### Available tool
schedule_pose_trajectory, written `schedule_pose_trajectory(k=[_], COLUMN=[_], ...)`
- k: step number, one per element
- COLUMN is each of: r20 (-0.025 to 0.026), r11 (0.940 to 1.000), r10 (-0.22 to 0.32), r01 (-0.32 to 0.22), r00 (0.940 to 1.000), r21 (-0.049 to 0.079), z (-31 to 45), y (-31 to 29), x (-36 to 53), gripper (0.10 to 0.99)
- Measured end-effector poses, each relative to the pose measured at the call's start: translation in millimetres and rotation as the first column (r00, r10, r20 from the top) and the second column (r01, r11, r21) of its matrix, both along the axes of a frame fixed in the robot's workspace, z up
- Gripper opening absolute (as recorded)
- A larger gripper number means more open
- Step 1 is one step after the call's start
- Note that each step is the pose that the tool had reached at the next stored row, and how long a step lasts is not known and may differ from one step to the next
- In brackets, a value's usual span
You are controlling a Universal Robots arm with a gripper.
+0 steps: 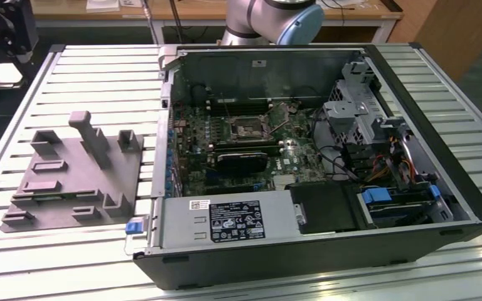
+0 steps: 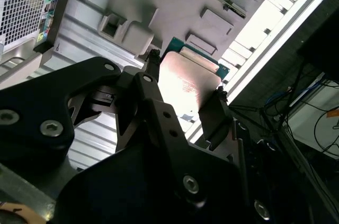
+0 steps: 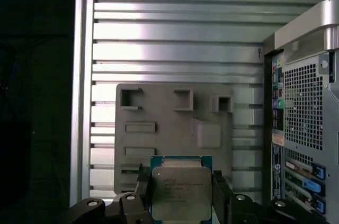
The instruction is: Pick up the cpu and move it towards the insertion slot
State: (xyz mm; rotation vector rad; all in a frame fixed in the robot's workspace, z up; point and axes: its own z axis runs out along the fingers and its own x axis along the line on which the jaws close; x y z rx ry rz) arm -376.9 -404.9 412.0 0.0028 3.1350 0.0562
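One claw [image 2: 185, 87] clenched on one cpu [image 3: 181, 193]; one insertion slot [image 1: 248, 128] inside open computer case [image 1: 308, 263].

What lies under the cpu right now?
In the first wrist view the cpu, clamped in the end effector, hangs above the grey fixture block on the slatted table. The part of the block directly beneath the cpu is covered.

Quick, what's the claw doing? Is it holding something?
The claw is shut on the cpu, pinching it by two opposite edges.
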Motion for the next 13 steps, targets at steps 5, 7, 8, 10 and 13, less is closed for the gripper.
schedule_pose_trajectory(k=[5, 7, 8, 10, 13], r20=[-0.0002, -0.0005, -0.0007, -0.0011, -0.0015], r11=[1.0, 1.0, 1.0, 1.0, 1.0], r10=[0.0, 0.0, 0.0, 0.0, 0.0], r01=[0.0, 0.0, 0.0, 0.0, 0.0], r00=[1.0, 1.0, 1.0, 1.0, 1.0], r21=[0.0, 0.0, 0.0, 0.0, 0.0], z=[4.6, 5.1, 5.3, 5.4, 5.4], y=[0.0, 0.0, 0.0, 0.0, 0.0], x=[5.5, 9.1, 11.1, 15.0, 22.8], gripper=[0.545, 0.545, 0.545, 0.545, 0.545])
